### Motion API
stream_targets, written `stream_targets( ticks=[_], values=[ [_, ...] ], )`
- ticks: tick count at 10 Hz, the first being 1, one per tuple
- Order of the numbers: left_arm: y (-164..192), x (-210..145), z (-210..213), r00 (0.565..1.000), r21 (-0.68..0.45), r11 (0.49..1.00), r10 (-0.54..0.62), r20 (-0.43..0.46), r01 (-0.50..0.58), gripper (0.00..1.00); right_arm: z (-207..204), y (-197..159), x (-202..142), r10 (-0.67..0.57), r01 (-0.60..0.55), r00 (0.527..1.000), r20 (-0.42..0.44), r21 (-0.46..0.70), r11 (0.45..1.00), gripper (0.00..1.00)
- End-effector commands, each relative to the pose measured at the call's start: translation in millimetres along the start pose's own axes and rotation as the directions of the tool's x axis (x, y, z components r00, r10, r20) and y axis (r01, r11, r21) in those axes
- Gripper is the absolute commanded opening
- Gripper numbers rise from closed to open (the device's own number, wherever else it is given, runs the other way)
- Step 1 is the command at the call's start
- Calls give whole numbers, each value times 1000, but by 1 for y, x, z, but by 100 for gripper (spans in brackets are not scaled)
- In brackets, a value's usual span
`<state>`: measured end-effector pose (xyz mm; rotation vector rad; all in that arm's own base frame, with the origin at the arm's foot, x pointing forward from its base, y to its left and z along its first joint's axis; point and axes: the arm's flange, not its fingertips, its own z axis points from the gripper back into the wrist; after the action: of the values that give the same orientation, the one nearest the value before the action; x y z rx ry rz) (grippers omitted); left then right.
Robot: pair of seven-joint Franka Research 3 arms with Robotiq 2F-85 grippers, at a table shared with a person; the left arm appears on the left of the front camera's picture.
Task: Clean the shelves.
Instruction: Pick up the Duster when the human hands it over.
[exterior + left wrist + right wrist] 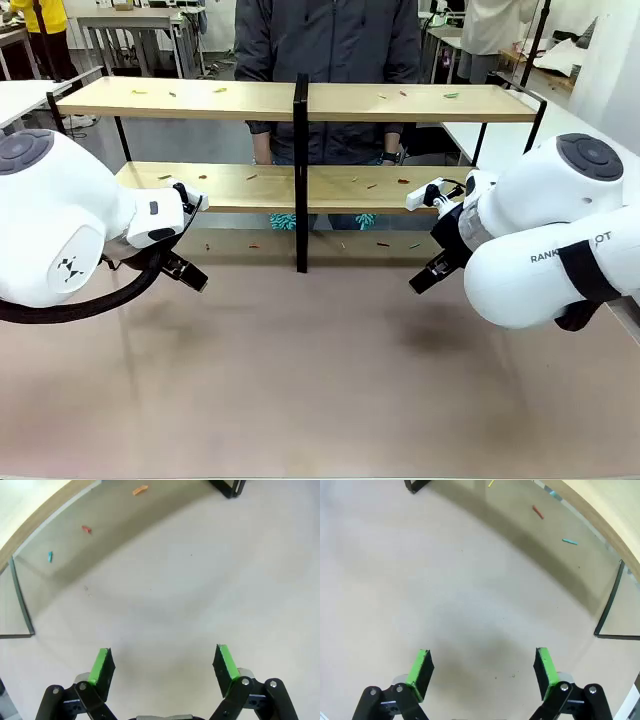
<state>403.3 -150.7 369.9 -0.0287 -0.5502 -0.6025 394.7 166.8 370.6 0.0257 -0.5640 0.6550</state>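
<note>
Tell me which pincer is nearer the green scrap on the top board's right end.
Right. The right pincer hangs low over the table, in front of and below the green scrap; the left pincer is beyond the centre post of the shelves.

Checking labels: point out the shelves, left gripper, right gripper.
shelves (250,101), front view, top board's bare wood.
left gripper (163,654), left wrist view, midway between fingertips.
right gripper (482,655), right wrist view, midway between fingertips.

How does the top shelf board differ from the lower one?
The top light wooden board shows end to end; the lower light wooden board has its ends behind the white left arm and right arm. The top board's scraps include green ones; the lower board's look orange and red. Both carry scattered scraps.
</note>
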Motion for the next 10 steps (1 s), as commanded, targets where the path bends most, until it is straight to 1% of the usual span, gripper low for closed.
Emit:
stream_targets(
  ticks=[1, 10],
  values=[
    [0, 0, 0, 1000, 0, 1000, 0, 0, 0, 100, 0, 0, 0, 0, 0, 1000, 0, 0, 1000, 100],
    [0, 0, 0, 1000, 0, 1000, 0, 0, 0, 100, 0, 0, 0, 0, 0, 1000, 0, 0, 1000, 100]
  ],
)
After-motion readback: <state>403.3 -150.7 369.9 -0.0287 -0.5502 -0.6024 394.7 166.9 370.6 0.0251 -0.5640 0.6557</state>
